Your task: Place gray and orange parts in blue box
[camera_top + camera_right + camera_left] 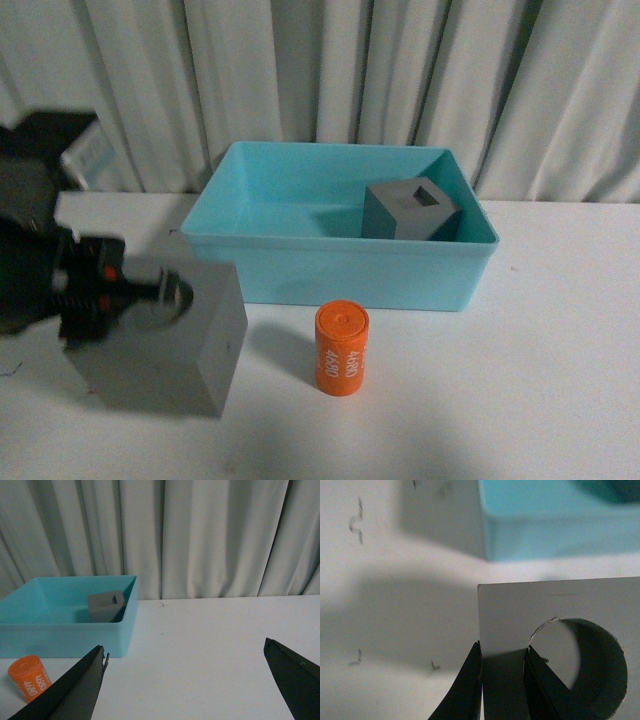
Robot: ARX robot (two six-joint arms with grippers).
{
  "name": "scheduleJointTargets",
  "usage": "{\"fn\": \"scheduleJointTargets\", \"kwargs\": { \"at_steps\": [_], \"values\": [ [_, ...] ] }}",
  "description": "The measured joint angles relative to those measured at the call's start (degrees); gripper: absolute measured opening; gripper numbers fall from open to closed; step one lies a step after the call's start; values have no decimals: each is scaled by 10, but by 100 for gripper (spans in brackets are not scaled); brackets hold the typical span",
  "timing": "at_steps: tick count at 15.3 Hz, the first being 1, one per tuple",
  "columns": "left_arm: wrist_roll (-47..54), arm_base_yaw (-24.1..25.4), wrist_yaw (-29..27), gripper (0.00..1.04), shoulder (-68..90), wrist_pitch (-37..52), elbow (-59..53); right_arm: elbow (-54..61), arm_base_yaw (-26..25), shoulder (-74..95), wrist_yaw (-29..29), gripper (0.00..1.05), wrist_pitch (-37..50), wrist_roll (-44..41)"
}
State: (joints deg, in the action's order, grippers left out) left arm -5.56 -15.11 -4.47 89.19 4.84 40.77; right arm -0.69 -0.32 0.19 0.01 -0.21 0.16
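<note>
The blue box (330, 243) stands at the middle back of the white table. Inside it, at its right end, rests the gray cube with the square hole (410, 212). The orange cylinder (342, 348) stands upright just in front of the box. My left gripper (170, 295) is shut on the gray cube with the round hole (170, 345), left of the cylinder. In the left wrist view one finger (465, 690) presses the cube's outer side and the other sits in the hole, pinching the wall (502, 680). My right gripper (185, 646) is open over bare table, right of the box (65, 635).
A pale curtain (400, 70) hangs close behind the table. The left arm's dark body (40, 260) fills the left edge. Small dark marks (356, 525) dot the tabletop left of the box. White table surface (560, 350) stretches right of the cylinder.
</note>
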Motion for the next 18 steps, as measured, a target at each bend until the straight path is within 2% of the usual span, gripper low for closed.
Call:
{"fn": "scheduleJointTargets", "kwargs": {
  "at_steps": [2, 4, 7, 12, 18],
  "values": [
    [-10, 7, 11, 18, -59, -33, 78, 0, 0, 0, 0, 98, 0, 0],
    [-16, -6, 20, 18, -59, -38, 154, 0, 0, 0, 0, 98, 0, 0],
    [-5, -33, 2, 18, 46, -26, 259, 0, 0, 0, 0, 98, 0, 0],
    [49, -49, -43, 18, 229, 15, 382, 0, 0, 0, 0, 98, 0, 0],
    [109, -16, -61, 18, 334, 46, 399, 0, 0, 0, 0, 98, 0, 0]
  ]
}}
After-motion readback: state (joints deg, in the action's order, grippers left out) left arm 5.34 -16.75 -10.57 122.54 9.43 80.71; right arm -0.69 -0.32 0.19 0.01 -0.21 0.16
